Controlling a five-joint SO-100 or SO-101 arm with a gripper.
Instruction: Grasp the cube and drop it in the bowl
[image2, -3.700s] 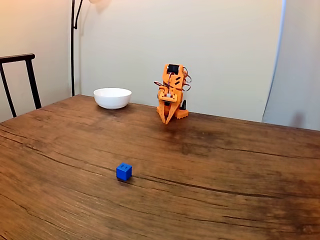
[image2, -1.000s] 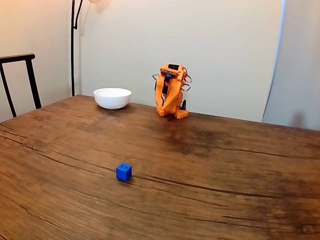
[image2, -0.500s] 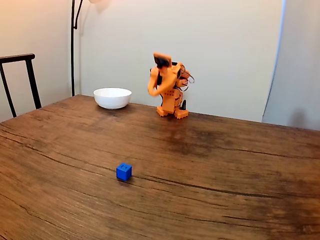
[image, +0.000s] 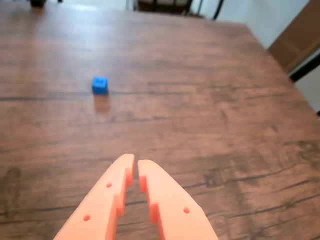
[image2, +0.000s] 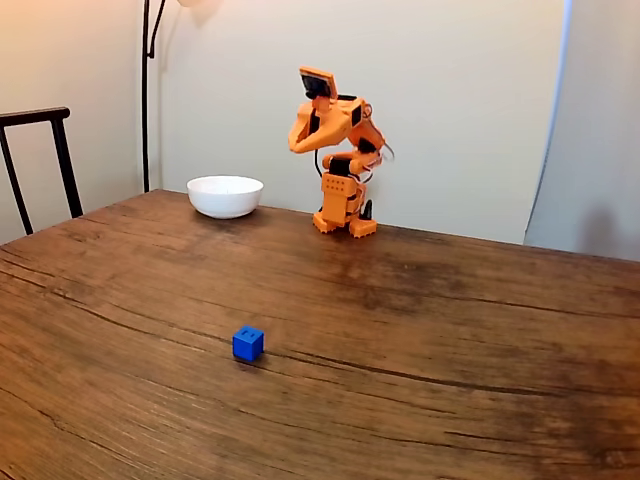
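White and glossy, the bowl (image2: 225, 195) stands near the worktop's (image2: 450, 330) far edge, just beside my base in the fixed view; I cannot see inside it. My end effector (image: 135, 163) hangs above bare wood, its jaws nearly together, holding nothing. The blue cube (image2: 248, 343) (image: 100, 84) sits mid-worktop, well apart from both

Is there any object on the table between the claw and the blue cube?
Nothing visible does. In the wrist view, bare wooden table lies between the nearly shut claw and the cube.
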